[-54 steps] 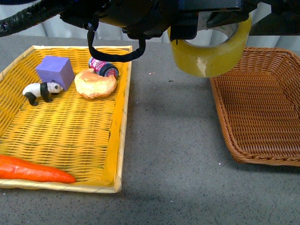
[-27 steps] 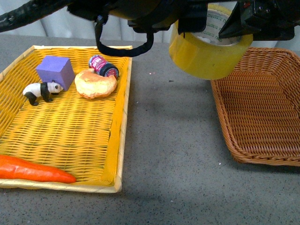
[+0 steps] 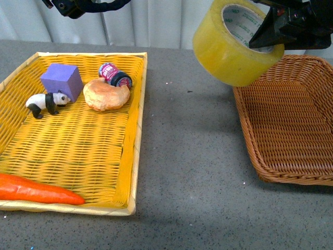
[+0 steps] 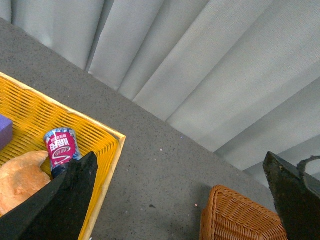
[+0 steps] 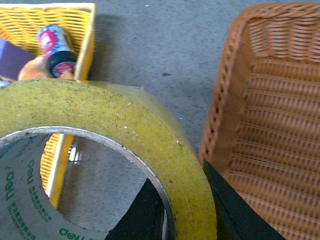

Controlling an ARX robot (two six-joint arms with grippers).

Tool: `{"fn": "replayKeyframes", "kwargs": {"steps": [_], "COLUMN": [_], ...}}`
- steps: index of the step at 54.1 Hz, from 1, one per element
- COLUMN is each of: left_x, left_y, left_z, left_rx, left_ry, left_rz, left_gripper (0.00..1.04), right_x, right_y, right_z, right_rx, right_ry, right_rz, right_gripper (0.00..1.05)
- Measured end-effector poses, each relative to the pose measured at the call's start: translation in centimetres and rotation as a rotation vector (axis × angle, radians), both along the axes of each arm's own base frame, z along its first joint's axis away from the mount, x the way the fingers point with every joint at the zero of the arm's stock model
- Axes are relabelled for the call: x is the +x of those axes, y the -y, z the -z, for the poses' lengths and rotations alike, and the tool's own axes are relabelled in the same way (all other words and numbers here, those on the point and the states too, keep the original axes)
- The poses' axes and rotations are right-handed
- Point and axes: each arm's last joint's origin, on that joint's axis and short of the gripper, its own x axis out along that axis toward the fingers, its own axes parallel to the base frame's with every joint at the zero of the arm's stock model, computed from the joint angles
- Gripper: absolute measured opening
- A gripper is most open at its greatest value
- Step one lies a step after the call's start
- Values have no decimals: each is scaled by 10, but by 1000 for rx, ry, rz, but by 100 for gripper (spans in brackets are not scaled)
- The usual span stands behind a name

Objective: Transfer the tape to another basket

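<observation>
The tape [image 3: 229, 49], a wide yellowish roll with a white printed core, hangs tilted in the air over the grey table. It is just left of the brown wicker basket [image 3: 291, 125]. My right gripper [image 3: 266, 35] is shut on the tape, one finger inside the core and one outside the wall. In the right wrist view the tape [image 5: 100, 105] fills the near part, pinched by the right gripper [image 5: 180, 175], with the basket [image 5: 270, 125] beside it. My left gripper [image 4: 178, 156] is open and holds nothing, high above the table between the yellow tray and the basket [image 4: 235, 215].
A yellow woven tray [image 3: 132, 156] lies at the left. It holds a purple cube [image 3: 61, 78], a toy panda [image 3: 44, 101], a bun [image 3: 105, 94], a small can [image 3: 114, 74] and a carrot [image 3: 36, 190]. A grey curtain hangs behind the table.
The tape has risen a little, tilted further and shifted right towards the brown basket. The dark arm that crossed the top of the front view has drawn away to the upper left.
</observation>
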Motion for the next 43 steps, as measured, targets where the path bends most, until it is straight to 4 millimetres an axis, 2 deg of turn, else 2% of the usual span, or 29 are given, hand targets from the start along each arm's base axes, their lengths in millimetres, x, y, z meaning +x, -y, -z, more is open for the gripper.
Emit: {"fn": "replayKeyframes", "kwargs": {"steps": [6,11,19,29,34,43], "left_x": [1,11,31,51,44,19], "left_y": [-6,-22,-43,-85,-98,-101], "left_z": [3,6,14,28,35,60], "left_rx": [-1,-9,11,40,51,73], "left_ry": [0,7,-11,-51,-76,-155], "left_rz": [-8,-17,-42,-141,-183,-179], "left_gripper": [98,98,98,98,98,98], "right_x": [3,3,-1,-6,-7,-9], "right_y": [28,50,63,72,78,86], "right_z": [11,21,29,41,53,70], "right_rx": [-55,-84,-97,-124,-158,-203], "right_ry": [-7,-19,-37,-49,-64,-95], "right_rz": [87,140,166,177,203,220], "right_gripper": [17,17,17,17,17,17]}}
